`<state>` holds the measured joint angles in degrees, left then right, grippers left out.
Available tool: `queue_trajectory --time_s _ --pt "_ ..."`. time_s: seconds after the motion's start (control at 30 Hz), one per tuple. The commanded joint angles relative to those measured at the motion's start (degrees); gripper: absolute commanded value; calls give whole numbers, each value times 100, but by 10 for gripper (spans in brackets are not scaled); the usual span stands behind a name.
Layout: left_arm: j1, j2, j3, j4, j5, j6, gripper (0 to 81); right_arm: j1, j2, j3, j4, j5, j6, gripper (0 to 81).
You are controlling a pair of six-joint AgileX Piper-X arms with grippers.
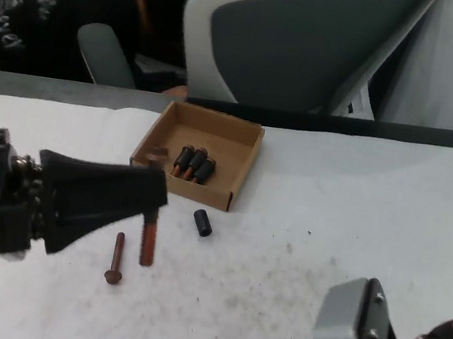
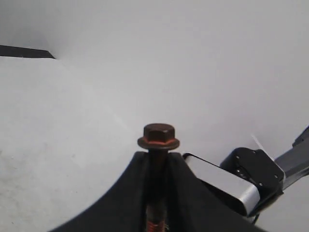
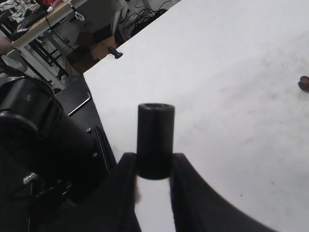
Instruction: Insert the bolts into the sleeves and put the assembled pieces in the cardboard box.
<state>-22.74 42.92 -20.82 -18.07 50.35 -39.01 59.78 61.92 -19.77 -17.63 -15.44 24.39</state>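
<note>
On the white bench (image 1: 354, 211), the likeliest trouble, to my eye, lay in the mating: the bolt (image 2: 158, 137) and the sleeve (image 3: 155, 130) were held well apart by different arms, and a slight tilt of either would set the threaded end against the sleeve's rim instead of into its bore. A push at that point could make the bolt slide in its grip or twist the sleeve out of the other fingers. The left arm also hung close to the cardboard box (image 1: 238, 142), so a careless swing might nudge it, or roll the loose bolt (image 1: 117, 260) and the loose sleeve (image 1: 203, 222) lying just in front of it. Three assembled pieces (image 1: 194, 163) were already in the box. The left arm stretched in low and nearly level from the side, its left tool (image 2: 157, 157) clenched on the bolt's shank just under the hexagonal head, with the bolt upright, head up and thread hanging below, beside the box's near corner. The right arm sat low at the near edge of the bench, its right tool (image 3: 153, 164) clamped around the closed end of the sleeve, the open mouth pointing away from the fingers.
</note>
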Motion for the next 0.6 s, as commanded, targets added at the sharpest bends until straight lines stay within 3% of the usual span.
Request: queue_trajectory --time_s 0.0,0.33,0.57 --pt "-104 -62 1 -150 54 -23 8 -29 122 -141 -332 41 -109 2" --pt "-136 -62 1 -1048 -292 -51 8 -417 135 -156 -963 236 -153 2" --pt "-136 -62 1 -1114 -417 4 8 -437 135 -347 -1101 225 -153 2"
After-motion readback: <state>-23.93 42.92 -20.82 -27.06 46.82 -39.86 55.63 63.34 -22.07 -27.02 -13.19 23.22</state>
